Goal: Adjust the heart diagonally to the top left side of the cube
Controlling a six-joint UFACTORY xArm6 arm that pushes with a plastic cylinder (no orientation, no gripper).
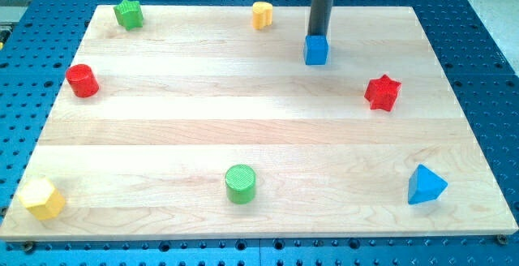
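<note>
A yellow heart lies near the view's top edge of the wooden board, a little left of centre. A blue cube sits to its lower right. My tip stands right behind the cube, at its top edge, seemingly touching it. The heart is apart from the cube, about a cube's width and a half to the left and slightly higher.
A green star is at the top left, a red cylinder at the left, a yellow hexagon block at the bottom left, a green cylinder at the bottom centre, a blue triangle at the bottom right, a red star at the right.
</note>
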